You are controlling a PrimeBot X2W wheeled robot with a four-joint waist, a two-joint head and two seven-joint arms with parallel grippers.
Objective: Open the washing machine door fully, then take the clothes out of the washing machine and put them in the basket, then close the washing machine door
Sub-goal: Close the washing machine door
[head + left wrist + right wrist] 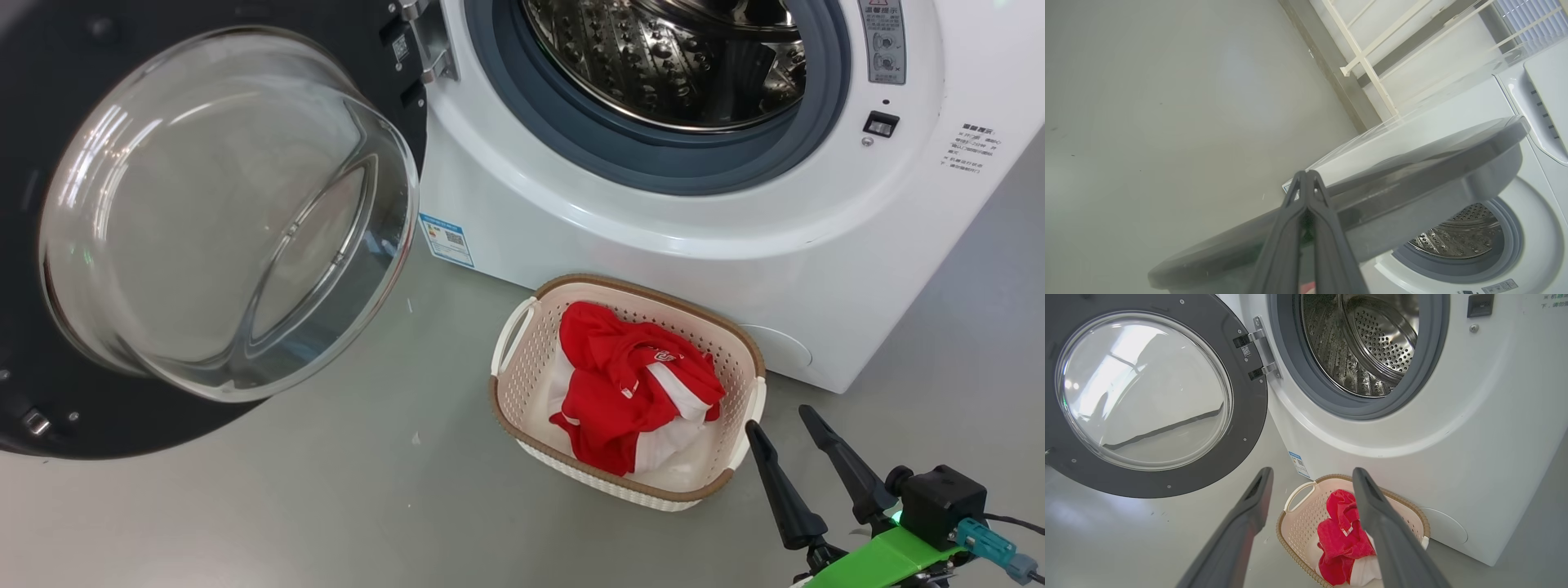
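Fingers of the left gripper [1306,174] are pressed together, holding nothing. The right gripper [777,418] has its fingers spread and empty.

- Washing machine [653,245]: the visible part of the drum [678,65] is bare steel with no fabric.
- Washing machine door [220,212]: swung wide to the robot's left, glass bowl facing the head camera. The hinge [433,49] is on the left edge of the opening.
- Basket [522,371]: on the floor against the washer front, below the opening.
- Clothes [629,384]: a red and white heap inside the basket.

Judgement: unloading looks done and closing the door remains.

Key relation: in the left wrist view the door is almost edge-on, with the left fingertips right at its rim, apparently on the glossy outer side. I cannot tell whether they touch it. The right gripper hangs just beside the basket's near right corner, well apart from the door. The left arm is therefore nearer. The door needs a push on the rim away from the hinge, swinging it right toward the opening.
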